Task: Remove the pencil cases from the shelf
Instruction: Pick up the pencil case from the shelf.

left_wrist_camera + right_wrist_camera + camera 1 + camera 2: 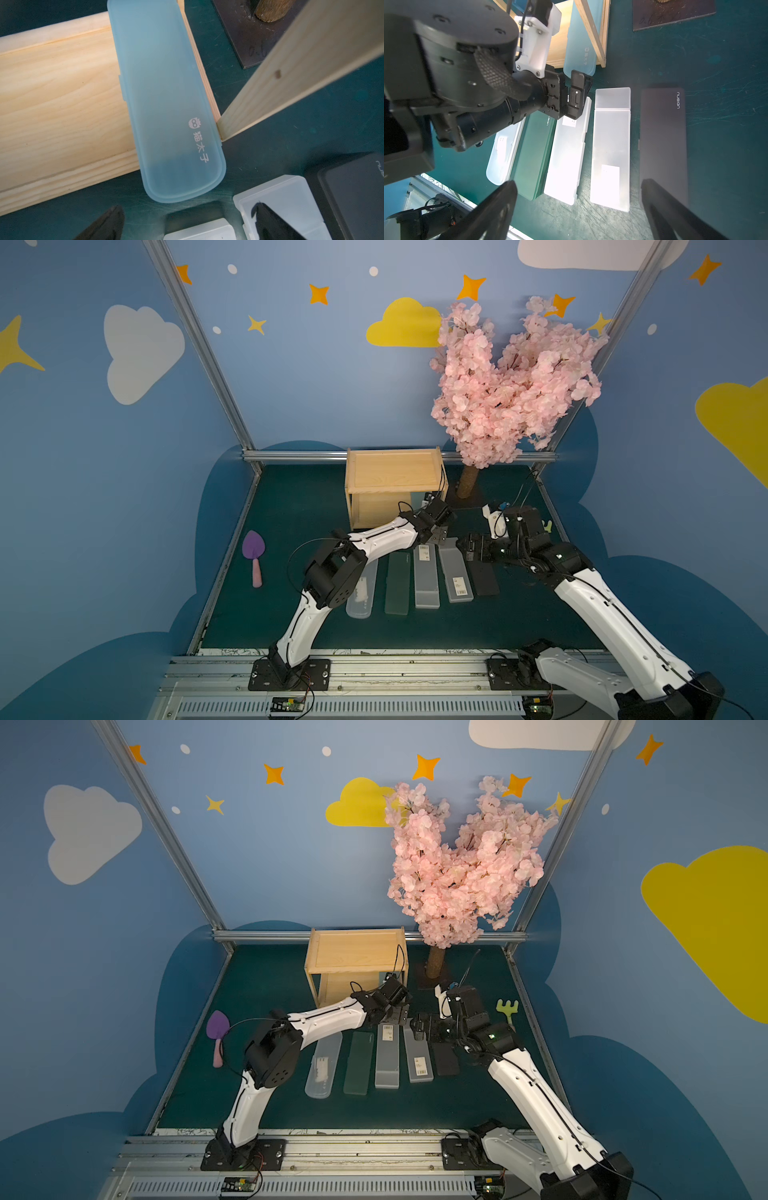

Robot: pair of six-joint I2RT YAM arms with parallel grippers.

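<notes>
Light blue pencil case (164, 108) lies on the lower tier of the wooden shelf (392, 468), at its 3 o'clock end, with one rounded end poking past the front edge over the green mat (291, 510). My left gripper (187, 212) sits just short of that end, jaws spread wide, holding nothing. At the shelf's 6 o'clock, five cases lie side by side on the mat: clear case (362, 593), dark green case (398, 585), two frosted white cases (427, 576), black case (483, 578). My right gripper (578, 184) hangs over the last ones, wide open and empty.
</notes>
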